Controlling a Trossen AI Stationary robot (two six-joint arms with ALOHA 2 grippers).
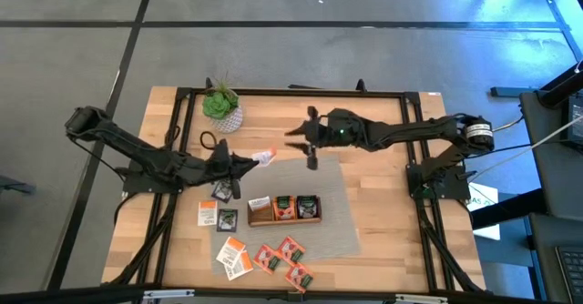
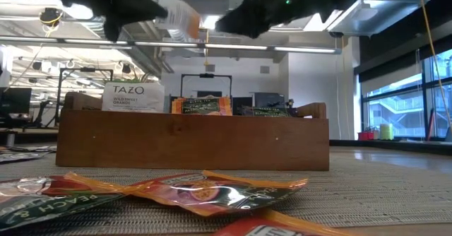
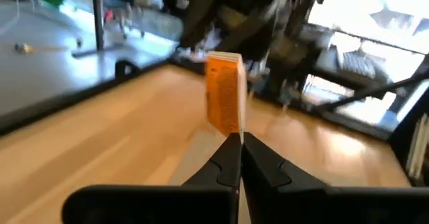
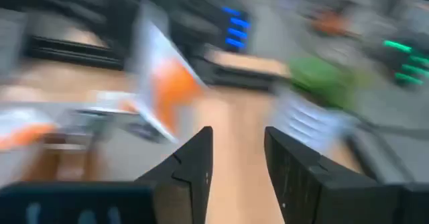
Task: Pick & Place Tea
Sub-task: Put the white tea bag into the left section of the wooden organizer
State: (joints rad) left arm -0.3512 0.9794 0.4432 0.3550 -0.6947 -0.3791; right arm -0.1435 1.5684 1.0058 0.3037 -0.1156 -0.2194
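Observation:
My left gripper [image 1: 248, 163] is above the table's left middle, shut on a white-and-orange tea sachet [image 1: 264, 157], which shows edge-on in the left wrist view [image 3: 224, 96]. My right gripper [image 1: 299, 140] hovers open just to the right of that sachet, with nothing between its fingers [image 4: 238, 150]. The wooden tray [image 1: 284, 209] stands on a grey mat [image 1: 332, 208] and holds upright sachets: white [image 2: 133, 98], orange [image 2: 201, 107] and dark [image 2: 268, 111]. Loose tea sachets lie flat on the table left of the tray [image 1: 217, 216] and near the front edge [image 1: 269, 258]. My left gripper pinches the sachet by its near edge [image 3: 231, 131] between the two fingertips. The fingers come roughly level from the table's left. The sachet sticks out beyond the fingertips, standing on edge and lifted clear of the table.
A small green plant in a white pot [image 1: 221, 106] stands at the back left. A black frame [image 1: 291, 92] runs around the table's edges. Bare wood lies to the right of the mat [image 1: 392, 222].

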